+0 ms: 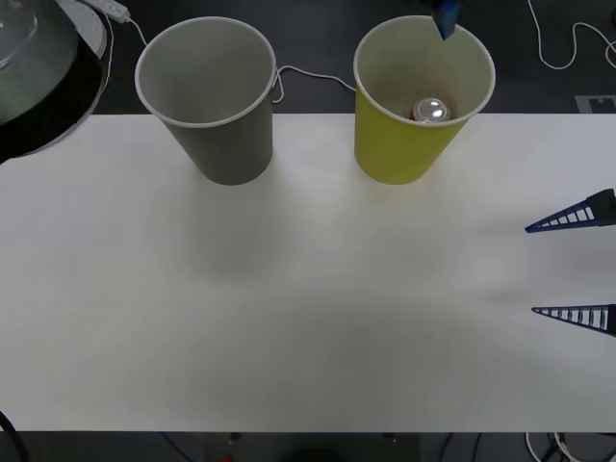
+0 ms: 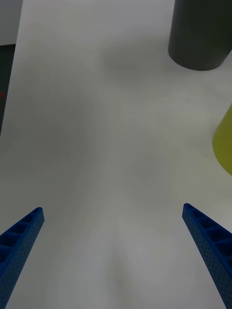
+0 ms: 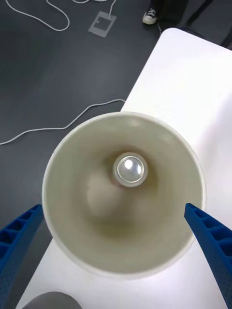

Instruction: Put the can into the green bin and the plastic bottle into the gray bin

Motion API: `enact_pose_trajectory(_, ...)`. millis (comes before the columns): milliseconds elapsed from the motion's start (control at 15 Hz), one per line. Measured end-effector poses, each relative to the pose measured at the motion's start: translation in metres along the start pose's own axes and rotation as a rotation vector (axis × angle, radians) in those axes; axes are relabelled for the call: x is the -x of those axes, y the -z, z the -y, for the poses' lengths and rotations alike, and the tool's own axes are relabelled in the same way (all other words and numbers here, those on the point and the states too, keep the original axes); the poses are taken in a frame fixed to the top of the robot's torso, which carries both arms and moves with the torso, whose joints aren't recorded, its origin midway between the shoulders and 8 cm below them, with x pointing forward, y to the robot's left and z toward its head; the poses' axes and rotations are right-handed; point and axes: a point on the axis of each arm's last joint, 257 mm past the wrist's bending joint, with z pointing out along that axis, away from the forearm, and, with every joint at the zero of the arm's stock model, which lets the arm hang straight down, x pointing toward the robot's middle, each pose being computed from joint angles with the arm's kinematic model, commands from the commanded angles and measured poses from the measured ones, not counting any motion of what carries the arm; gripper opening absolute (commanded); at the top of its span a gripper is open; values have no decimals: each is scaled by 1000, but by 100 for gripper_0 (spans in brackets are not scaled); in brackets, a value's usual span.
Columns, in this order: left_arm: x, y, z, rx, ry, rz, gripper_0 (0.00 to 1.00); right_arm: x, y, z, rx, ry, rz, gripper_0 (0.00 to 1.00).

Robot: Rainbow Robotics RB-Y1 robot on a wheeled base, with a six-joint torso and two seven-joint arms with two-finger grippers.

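Spanning nearly the whole front view, the white table (image 1: 308,318) carries two big cup-shaped bins along its far edge. The gray bin (image 1: 207,91) stands toward the robot's left, the green bin (image 1: 419,96) well apart from it toward the right, both upright.

Down inside the green bin, the can (image 1: 431,110) stands on end, its shiny top facing up. From the left wrist camera it sits off-centre on the bin's pale floor, up by the wall.

The left gripper (image 3: 116,231) hangs directly above the green bin's mouth, fingers spread wide and empty, one tip at each side of the rim. In the front view just a blue tip of it (image 1: 446,17) pokes in over the bin's far rim. The right gripper (image 1: 531,269) hovers over the table's right edge, its two fingers parted with nothing between them, pointing inward across bare tabletop.

By my reading, the can step is finished: it rests in the right bin and the left fingers have let go. What remains is the plastic bottle, bound for the gray bin. I see no bottle on the table. The next move likely calls for lifting the left arm clear of the green rim without clipping it, then finding the bottle and grasping it around its body.
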Motion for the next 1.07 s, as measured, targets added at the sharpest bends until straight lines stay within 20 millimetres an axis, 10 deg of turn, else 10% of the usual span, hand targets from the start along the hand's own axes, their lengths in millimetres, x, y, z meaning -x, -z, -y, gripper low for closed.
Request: enact_pose_trajectory(1067,-183,137,4,-96,-161,38,100,0,0,0,0,0,0,100)
